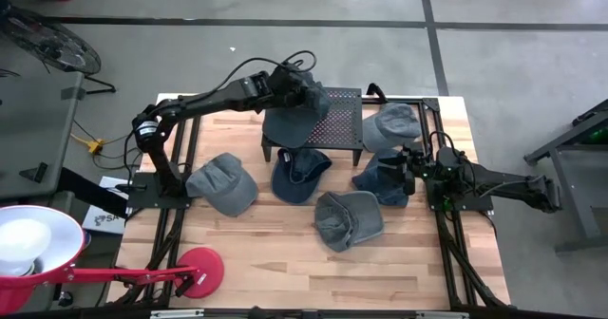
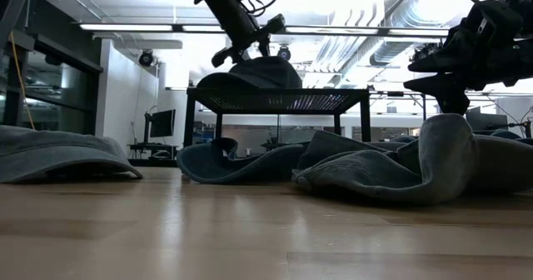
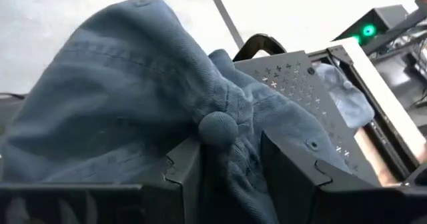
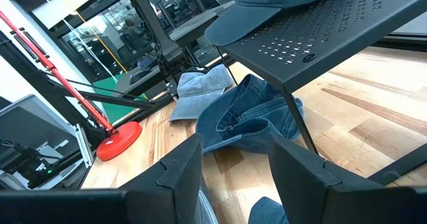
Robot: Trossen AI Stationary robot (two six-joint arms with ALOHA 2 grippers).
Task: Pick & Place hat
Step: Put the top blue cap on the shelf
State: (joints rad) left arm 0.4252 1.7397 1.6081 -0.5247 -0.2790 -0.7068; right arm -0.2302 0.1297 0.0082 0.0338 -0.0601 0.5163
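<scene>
hat [image 3: 127,104] crown between left pincer [image 3: 230,161] fingers

**Table load**

Wood table [image 1: 285,253] carries a black perforated rack [image 1: 337,120], five loose caps: grey [image 1: 223,183], navy [image 1: 299,174], grey-blue [image 1: 349,219], dark denim [image 1: 385,178], light one [image 1: 391,122]. Red lamp base [image 1: 199,269] at front-left edge.
</scene>
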